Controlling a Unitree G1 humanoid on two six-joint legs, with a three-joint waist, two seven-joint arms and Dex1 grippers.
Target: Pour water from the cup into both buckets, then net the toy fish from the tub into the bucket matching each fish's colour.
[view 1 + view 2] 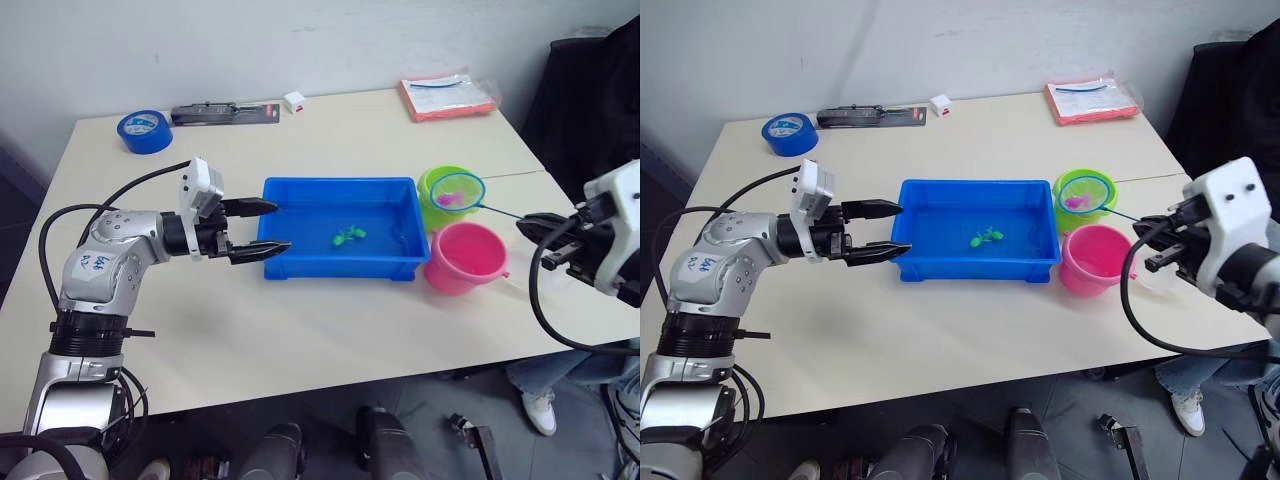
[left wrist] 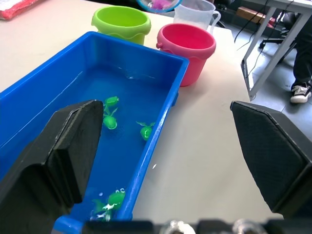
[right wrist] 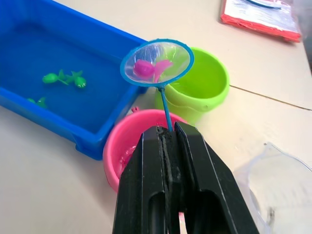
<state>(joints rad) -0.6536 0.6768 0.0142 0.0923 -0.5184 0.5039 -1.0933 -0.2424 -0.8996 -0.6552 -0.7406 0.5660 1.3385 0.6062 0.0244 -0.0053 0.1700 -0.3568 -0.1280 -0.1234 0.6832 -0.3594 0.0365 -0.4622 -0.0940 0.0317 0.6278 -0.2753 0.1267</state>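
Table [image 1: 330, 330]: pale top, carrying all items below.

Tub [image 1: 340, 262]: blue tray at the table's centre, holding shallow water and several green fish [image 1: 348, 236] clustered toward its middle; more green fish show at its near end in the left wrist view.

Green bucket [image 1: 438, 205]: at 3 o'clock of the tub, just beside its end wall.

Pink bucket [image 1: 464, 257]: at 5 o'clock of the green bucket, touching or nearly touching it, just off the tub's corner.

Cup [image 2: 197, 12]: clear jug standing just beyond the pink bucket on the side away from the tub.

Net [image 1: 459, 190]: blue-rimmed hoop on a thin blue handle, hovering over the green bucket's mouth with a pink fish [image 3: 148, 68] lying in the mesh.

Right gripper [image 3: 167, 141]: fingers clamped tight on the net's handle, held at 3 o'clock of the pink bucket, above the table edge.

Left gripper [image 1: 262, 228]: fingers spread wide, holding nothing, straddling the tub's short wall at 9 o'clock; one finger sits over the water, the other outside the long wall.

Surroundings, far side of the table: blue tape roll [image 1: 145, 131] at 10 o'clock of the tub; black tool [image 1: 224, 113] and small white cube [image 1: 294, 101] at 11 o'clock; red-edged packet [image 1: 448, 95] at 1 o'clock. All well apart from the tub.
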